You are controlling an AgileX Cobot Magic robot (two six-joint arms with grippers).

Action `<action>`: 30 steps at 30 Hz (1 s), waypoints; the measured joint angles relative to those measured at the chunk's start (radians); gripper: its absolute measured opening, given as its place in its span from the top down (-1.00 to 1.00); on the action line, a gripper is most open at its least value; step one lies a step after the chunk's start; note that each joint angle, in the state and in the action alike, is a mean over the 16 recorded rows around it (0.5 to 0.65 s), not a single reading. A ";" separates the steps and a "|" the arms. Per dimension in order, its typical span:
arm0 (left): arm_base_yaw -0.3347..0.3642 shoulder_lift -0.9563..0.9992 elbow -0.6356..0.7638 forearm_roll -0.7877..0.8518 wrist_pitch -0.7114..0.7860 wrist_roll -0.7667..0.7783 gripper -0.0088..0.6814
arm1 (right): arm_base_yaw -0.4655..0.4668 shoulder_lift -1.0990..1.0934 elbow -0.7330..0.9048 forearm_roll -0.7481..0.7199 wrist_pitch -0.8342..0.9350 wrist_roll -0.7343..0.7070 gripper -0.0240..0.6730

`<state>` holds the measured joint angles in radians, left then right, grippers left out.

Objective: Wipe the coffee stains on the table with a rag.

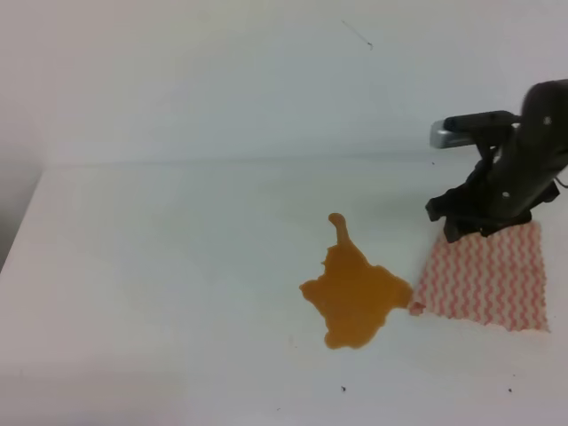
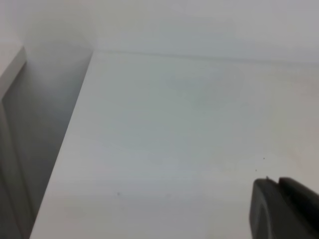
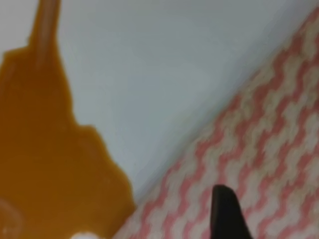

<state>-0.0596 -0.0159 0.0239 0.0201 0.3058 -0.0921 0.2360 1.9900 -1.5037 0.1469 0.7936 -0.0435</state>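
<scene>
The right gripper (image 1: 466,222) hangs over the rag's (image 1: 484,277) far edge, covering that strip of cloth, and the arm runs off the frame's side. Up close, the rag (image 3: 259,149) and the coffee stains (image 3: 45,149) are blurred and cropped. Only a dark corner of the left gripper (image 2: 284,209) shows, jaws unreadable.
</scene>
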 joint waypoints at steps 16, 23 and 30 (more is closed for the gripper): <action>0.000 0.005 -0.013 0.000 0.005 0.000 0.98 | 0.046 0.237 -0.246 -0.165 0.087 0.303 -0.30; 0.000 0.006 -0.013 0.000 0.005 0.000 0.98 | 0.046 0.280 -0.265 -0.207 0.120 0.350 -0.06; 0.000 0.013 -0.021 0.000 0.007 0.001 0.98 | 0.047 0.298 -0.270 -0.149 0.139 0.294 0.45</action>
<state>-0.0593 -0.0032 0.0027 0.0199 0.3132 -0.0915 0.2828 2.2878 -1.7732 -0.0022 0.9322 0.2504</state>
